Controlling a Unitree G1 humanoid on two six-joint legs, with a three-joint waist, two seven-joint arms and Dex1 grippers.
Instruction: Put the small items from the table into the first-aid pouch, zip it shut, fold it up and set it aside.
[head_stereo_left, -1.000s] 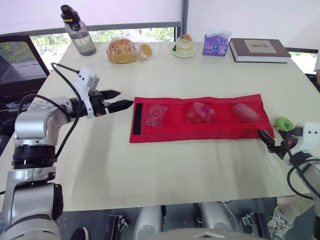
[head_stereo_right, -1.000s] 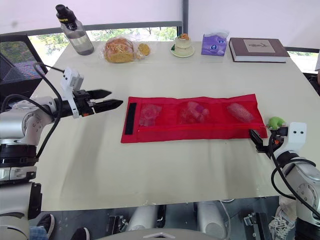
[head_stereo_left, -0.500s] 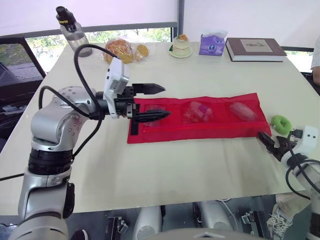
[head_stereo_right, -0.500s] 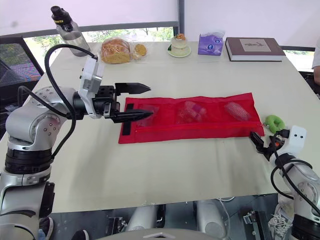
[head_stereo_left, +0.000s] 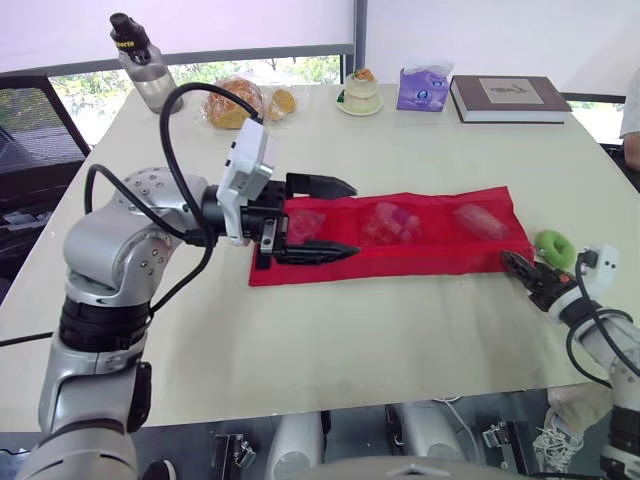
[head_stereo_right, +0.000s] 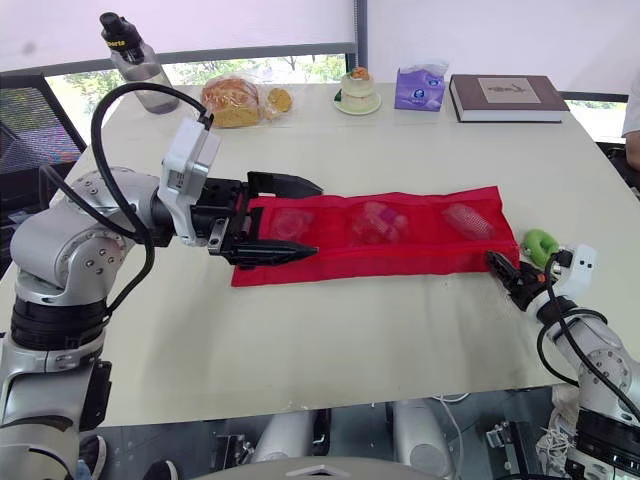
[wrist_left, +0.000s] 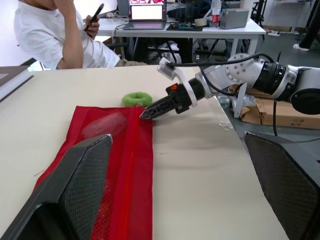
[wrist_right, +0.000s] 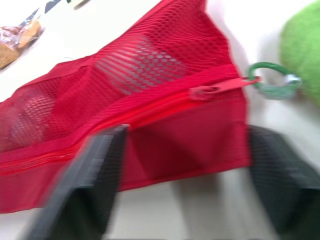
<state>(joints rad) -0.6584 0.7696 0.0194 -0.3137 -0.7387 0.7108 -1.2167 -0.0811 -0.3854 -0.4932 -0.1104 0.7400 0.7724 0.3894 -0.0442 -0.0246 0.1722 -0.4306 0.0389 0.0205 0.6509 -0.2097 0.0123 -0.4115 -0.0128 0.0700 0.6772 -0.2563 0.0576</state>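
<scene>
Left fingers (head_stereo_left: 320, 185) and right fingers (wrist_left: 156, 108) stood apart at the pouch's (head_stereo_left: 420, 257) ends. A square grip there looked best for folding.

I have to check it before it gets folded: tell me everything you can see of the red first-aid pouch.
The red first-aid pouch is a long fabric strip lying flat and unfolded on the table. Its three mesh pockets hold small items. A zipper runs lengthwise, and its pull, carrying a green ring, sits at the right end. The left gripper is open over the left end, and the right gripper is at the right corner.
</scene>
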